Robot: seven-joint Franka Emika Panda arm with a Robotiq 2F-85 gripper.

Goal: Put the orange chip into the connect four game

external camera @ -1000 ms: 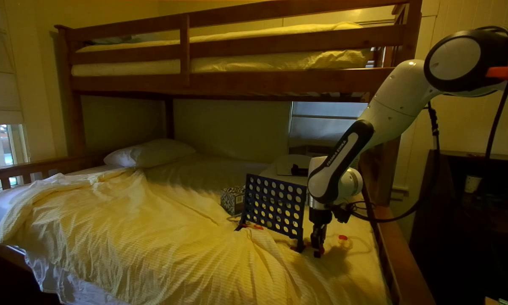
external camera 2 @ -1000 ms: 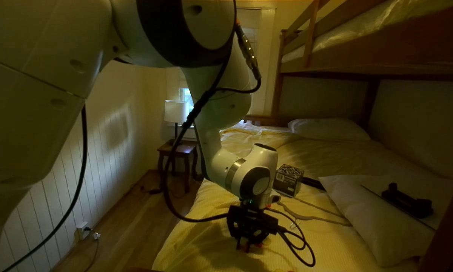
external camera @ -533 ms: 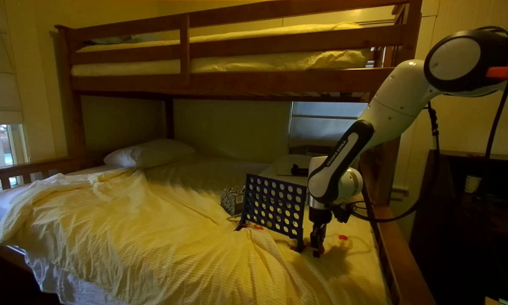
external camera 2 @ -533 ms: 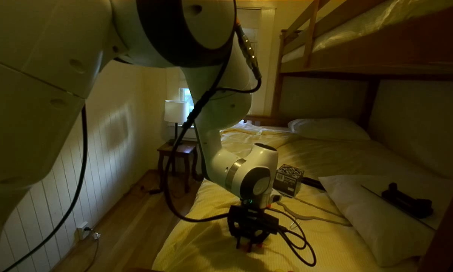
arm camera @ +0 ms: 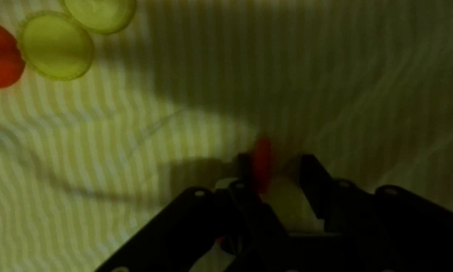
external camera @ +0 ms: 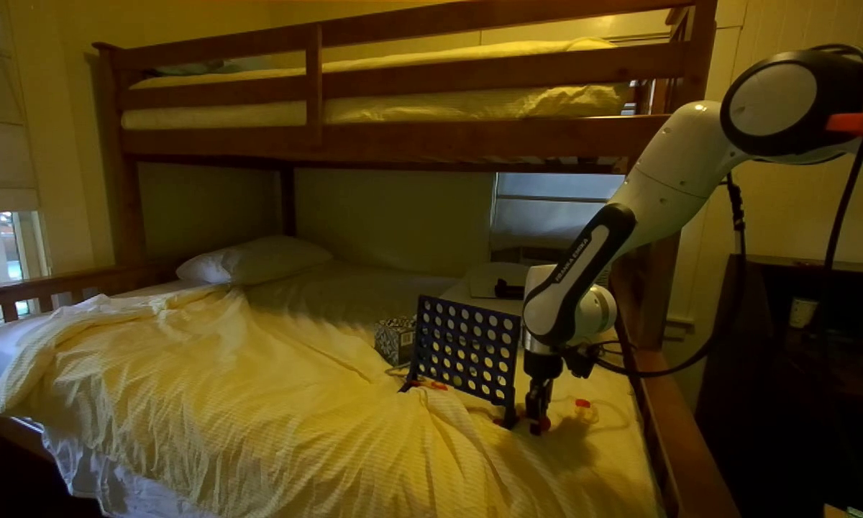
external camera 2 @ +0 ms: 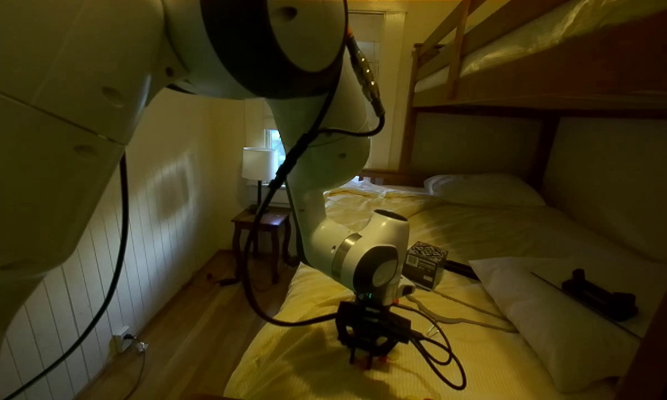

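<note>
An orange chip (arm camera: 263,162) shows edge-on in the wrist view, close against the left finger (arm camera: 244,166). A gap separates it from the right finger (arm camera: 311,177), so my gripper (arm camera: 277,165) stands open around it, low over the bed. Whether the chip touches the left finger I cannot tell. In an exterior view the gripper (external camera: 537,426) is down at the yellow cover, with orange (external camera: 545,424) showing beside its tips. The connect four game (external camera: 467,349), a dark blue upright grid, stands just left of it there.
More chips lie on the cover: a red-orange one (arm camera: 2,54) and a yellow one (arm camera: 56,45) among them, plus a red one (external camera: 582,403) right of the gripper. A patterned box (external camera 2: 425,264) and a pillow (external camera 2: 561,311) rest on the bed. The wooden bed rail (external camera: 683,439) runs along the right.
The fingers have spread slightly over the last second. My gripper has shifted a little towards the game. The game and the loose chips on the cover look unmoved.
</note>
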